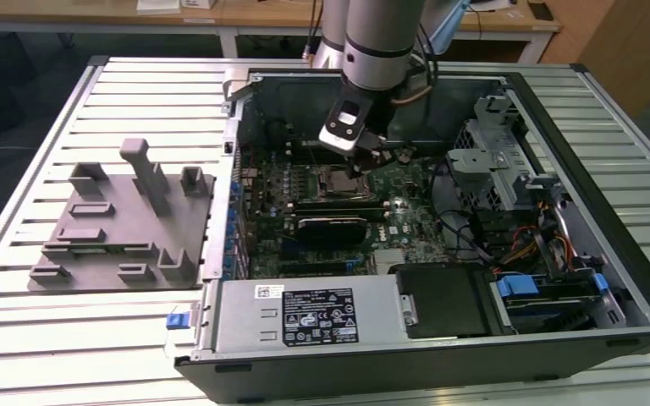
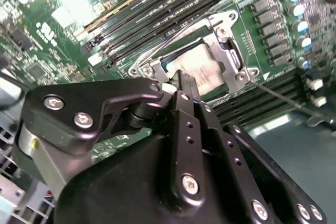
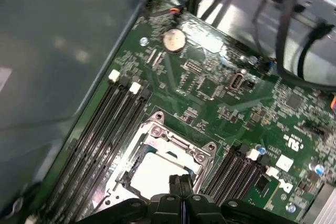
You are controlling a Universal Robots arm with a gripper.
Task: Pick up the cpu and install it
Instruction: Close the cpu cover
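Silver slats make up the one table (image 1: 31,110), the biggest thing in the exterior view. On it lies one open black computer case (image 1: 415,372). One grey fixture tray (image 1: 99,245) sits outside the case, well apart from the gripper, toward the exterior view's left. One grey arm (image 1: 384,42) reaches down into the case, carrying one gripper (image 1: 357,165) low over the board.

Beneath the gripper lies one green motherboard (image 3: 210,82). Two banks of black memory slots (image 3: 105,129) run along it, one on either side of the fingertips. Straight under the gripper is one metal socket frame (image 2: 226,35), a bright steel surround with screws at its corners.

One cpu (image 2: 205,66) lies flat inside that frame, directly below the fingertips in both wrist views. It is a small square chip (image 3: 152,169) with a pale, matte silvery top plate. A thin darker edge shows along one side, and it sits level with the frame's opening around it.

The gripper's (image 3: 181,181) two black fingers are pressed together with only a seam between them, and they grasp nothing. Their tips sit over the near edge of the cpu; they may be touching its plate, but the angle does not settle it.

Beyond the fingertips, well past the socket, one round silver coin battery (image 3: 174,39) sits on the board.
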